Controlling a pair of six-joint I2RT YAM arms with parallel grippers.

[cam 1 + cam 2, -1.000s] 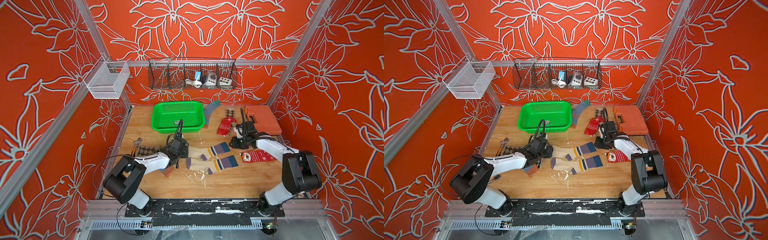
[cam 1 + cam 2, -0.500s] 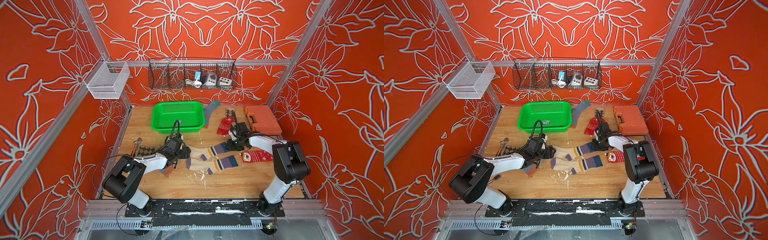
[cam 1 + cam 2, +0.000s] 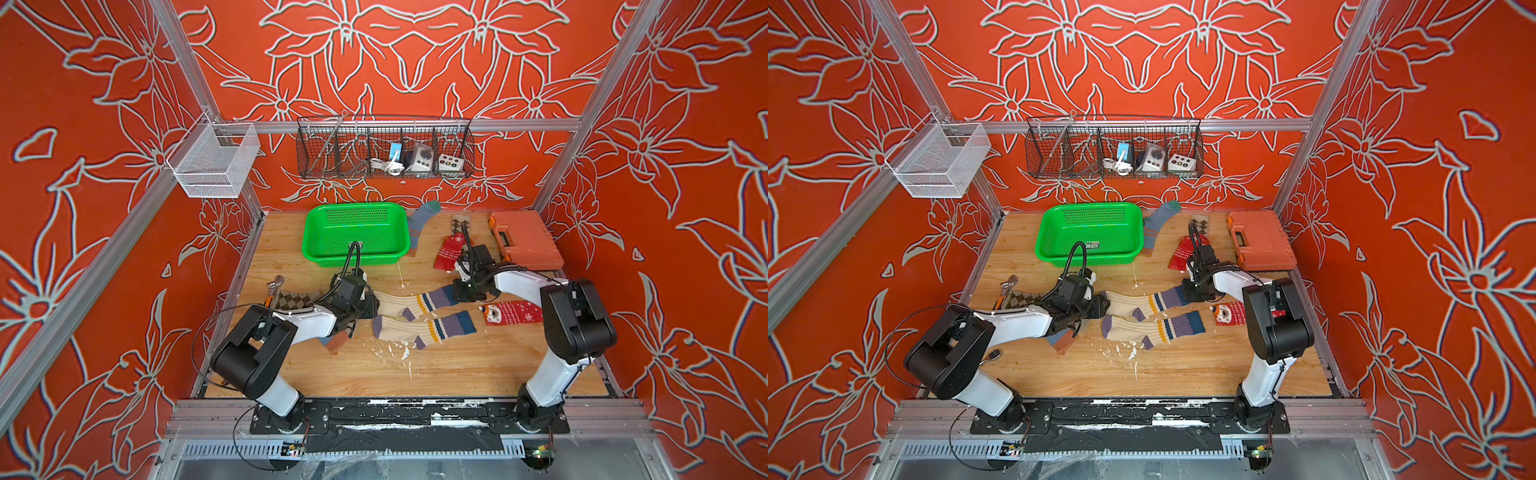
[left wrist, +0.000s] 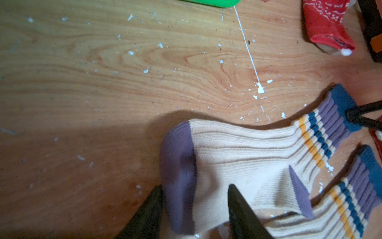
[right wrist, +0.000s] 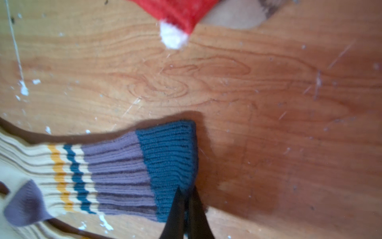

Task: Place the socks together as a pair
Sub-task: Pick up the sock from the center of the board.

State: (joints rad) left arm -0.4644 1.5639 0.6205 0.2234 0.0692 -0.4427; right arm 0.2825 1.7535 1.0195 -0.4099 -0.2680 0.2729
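Two beige socks with purple, navy and yellow stripes lie side by side mid-table in both top views, the far one (image 3: 409,301) and the near one (image 3: 419,328). My left gripper (image 4: 194,190) is open, its fingers straddling the far sock's purple toe (image 4: 177,165). My right gripper (image 5: 186,191) is shut on that sock's navy cuff (image 5: 169,153). Red snowflake socks lie behind the right arm (image 3: 449,251) and beside it (image 3: 513,312). An argyle sock (image 3: 293,299) and a blue-and-orange sock (image 3: 336,341) lie by the left arm. Further blue (image 3: 422,220) and argyle (image 3: 461,220) socks are at the back.
A green basket (image 3: 357,237) stands at the back centre and an orange tool case (image 3: 525,241) at the back right. A wrench (image 3: 274,286) lies by the left edge. Wire baskets (image 3: 384,149) hang on the back wall. White flecks dot the wooden table (image 3: 415,370).
My right gripper has come left and nearer, down to the far striped sock's cuff, and shut on it. My left gripper has stayed at the toe.
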